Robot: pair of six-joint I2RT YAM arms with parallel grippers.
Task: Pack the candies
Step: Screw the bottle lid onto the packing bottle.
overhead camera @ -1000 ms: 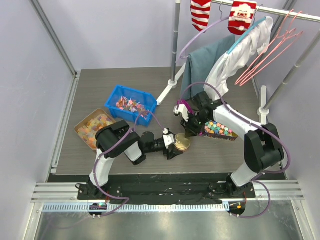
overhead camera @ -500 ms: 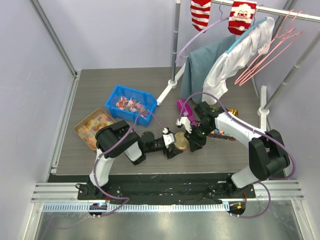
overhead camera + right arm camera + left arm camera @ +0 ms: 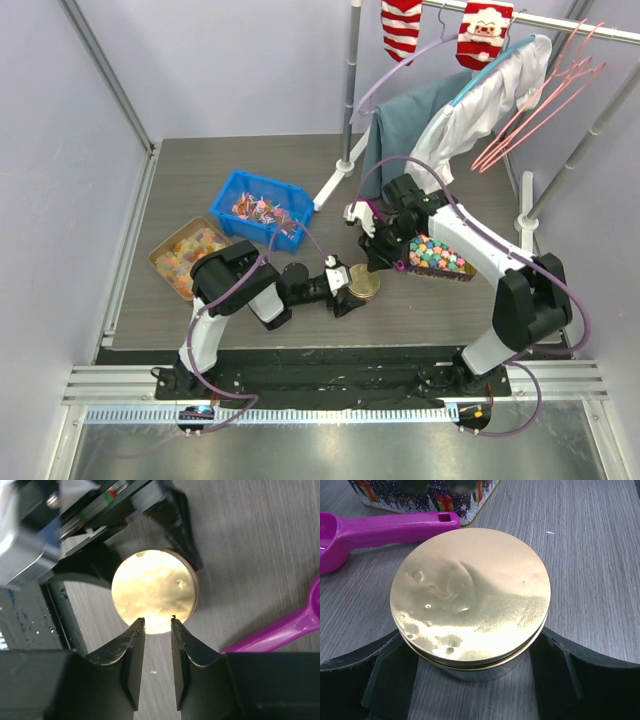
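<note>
Left gripper (image 3: 470, 670): my fingers (image 3: 387, 672) stand one on each side of the jar (image 3: 364, 286), pressed to its glass wall just below the gold lid (image 3: 470, 592). I record this as a firm hold on the jar. The jar stands upright on the grey table (image 3: 200, 170), lid seated flat. Right gripper (image 3: 154, 624): it hangs directly above the jar, pointing down, with the lid's near edge showing between my fingertips (image 3: 132, 630). These fingers are set narrow, a slim gap between them with nothing in it, and they are not touching the lid. The candies (image 3: 262, 209) lie in a heap inside the blue bin (image 3: 250, 231) on the far left part of the table, well apart from the jar and from both grippers. No candy is visible at the jar or in either gripper. A magenta scoop (image 3: 380, 530) lies on the table just beside the jar, its handle end next to a patterned tin (image 3: 420, 497). In the top view that tin holds multicoloured star-shaped sweets (image 3: 440, 256). A tray of orange-yellow pieces (image 3: 188, 256) sits near the blue bin.
</note>
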